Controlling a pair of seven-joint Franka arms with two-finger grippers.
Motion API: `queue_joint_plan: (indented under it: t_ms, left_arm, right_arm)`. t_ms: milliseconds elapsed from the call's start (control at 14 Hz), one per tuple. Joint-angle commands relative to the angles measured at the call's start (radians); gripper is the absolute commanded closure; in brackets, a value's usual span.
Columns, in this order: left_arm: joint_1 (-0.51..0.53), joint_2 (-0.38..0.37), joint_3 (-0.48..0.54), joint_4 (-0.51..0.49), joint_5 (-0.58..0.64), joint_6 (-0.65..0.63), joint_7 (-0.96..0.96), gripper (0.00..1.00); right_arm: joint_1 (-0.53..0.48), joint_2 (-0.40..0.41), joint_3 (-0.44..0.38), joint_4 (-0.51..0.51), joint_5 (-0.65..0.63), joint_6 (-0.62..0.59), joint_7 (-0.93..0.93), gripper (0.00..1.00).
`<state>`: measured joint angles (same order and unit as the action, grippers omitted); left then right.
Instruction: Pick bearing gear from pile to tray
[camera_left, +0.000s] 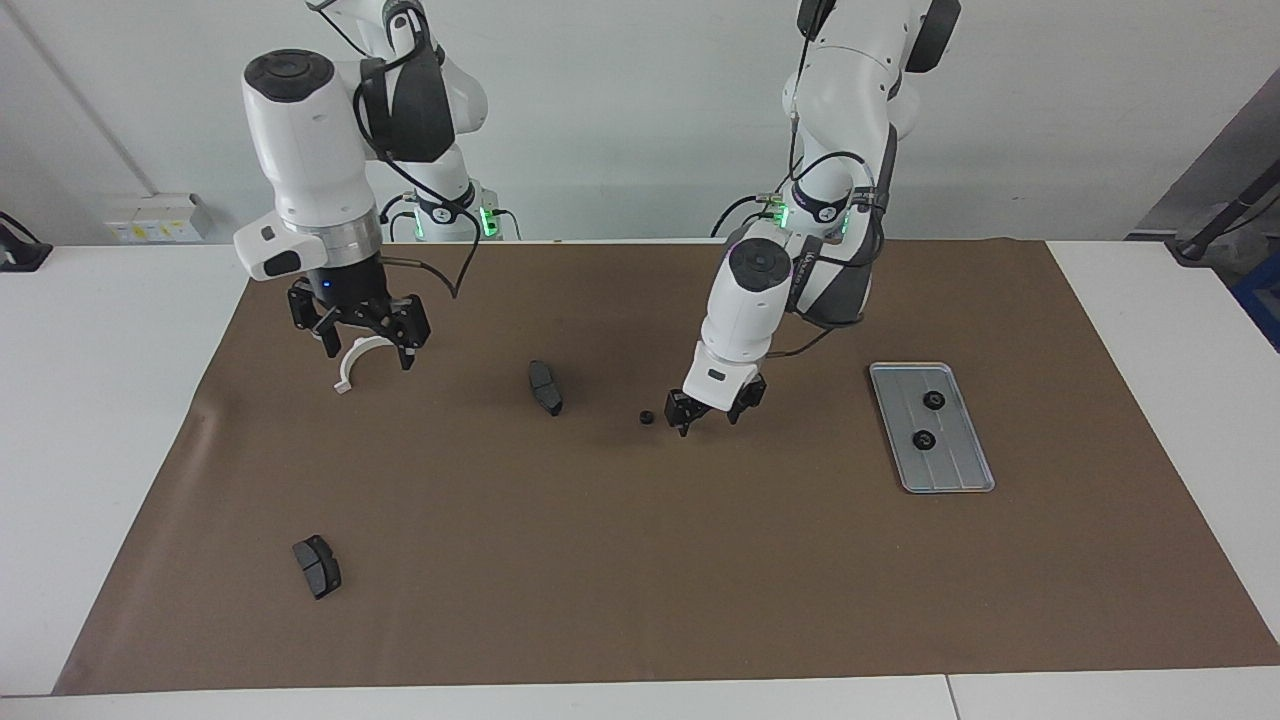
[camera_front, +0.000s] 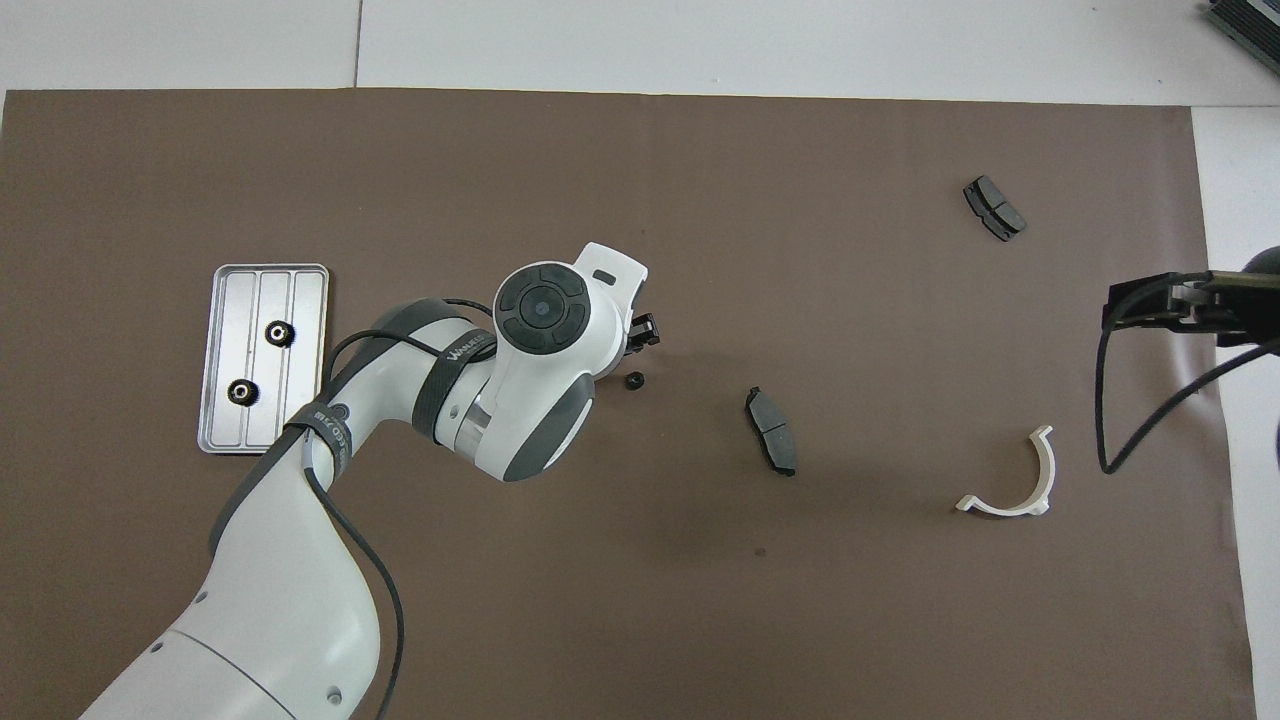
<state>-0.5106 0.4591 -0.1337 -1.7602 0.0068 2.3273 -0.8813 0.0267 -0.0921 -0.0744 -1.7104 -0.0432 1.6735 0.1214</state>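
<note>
A tiny black round gear (camera_left: 647, 417) lies on the brown mat mid-table; it also shows in the overhead view (camera_front: 633, 380). My left gripper (camera_left: 710, 418) hangs open and empty just above the mat, right beside this gear on the tray's side; overhead only its tip (camera_front: 645, 330) shows. The silver tray (camera_left: 950, 460) lies toward the left arm's end and holds two black gears (camera_left: 933, 400) (camera_left: 924, 439). My right gripper (camera_left: 365, 348) is open and empty high up, off to the side of the white curved bracket (camera_left: 352, 364).
One dark grey pad (camera_left: 545, 387) lies between the bracket and the loose gear. Another pad (camera_left: 317, 566) lies farther from the robots toward the right arm's end. Overhead, the tray (camera_front: 305, 330), bracket (camera_front: 1010, 485) and both pads (camera_front: 771, 430) (camera_front: 994, 207) show.
</note>
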Motion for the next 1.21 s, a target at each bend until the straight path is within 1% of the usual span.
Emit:
queue_joint_plan:
  t_ms: [0,214,285,428,642,784,927,1141]
  left_arm:
    - [-0.042,0.027,0.019,0.011,0.004,0.015,-0.016,0.19]
    - [-0.055,0.03,0.019,0.013,0.005,0.015,-0.016,0.21]
    - [-0.059,0.032,0.019,0.013,0.013,0.015,-0.027,0.24]
    - [-0.072,0.044,0.019,0.013,0.028,0.018,-0.054,0.27]
    - [-0.074,0.046,0.019,0.015,0.044,0.023,-0.051,0.36]
    - [-0.074,0.049,0.019,0.016,0.059,0.015,-0.051,0.4]
    - [-0.075,0.055,0.019,0.022,0.062,0.011,-0.051,0.49]
    - [-0.078,0.061,0.019,0.044,0.064,0.004,-0.051,0.49]
  right_arm:
    - [0.018,-0.006,-0.039,0.056,0.029,-0.086,-0.063,0.0]
    - [0.021,-0.008,-0.033,0.052,0.031,-0.089,-0.062,0.0]
    - [0.021,-0.009,-0.033,0.046,0.055,-0.097,-0.06,0.0]
    - [0.021,-0.009,-0.031,0.041,0.065,-0.097,-0.059,0.0]
    - [0.022,-0.011,-0.03,0.037,0.049,-0.1,-0.062,0.0]
    - [0.03,-0.009,-0.028,0.038,0.033,-0.124,-0.066,0.0]
    - [0.03,-0.003,-0.027,0.041,0.02,-0.133,-0.069,0.0]
    - [0.03,0.006,-0.027,0.051,0.013,-0.149,-0.069,0.0]
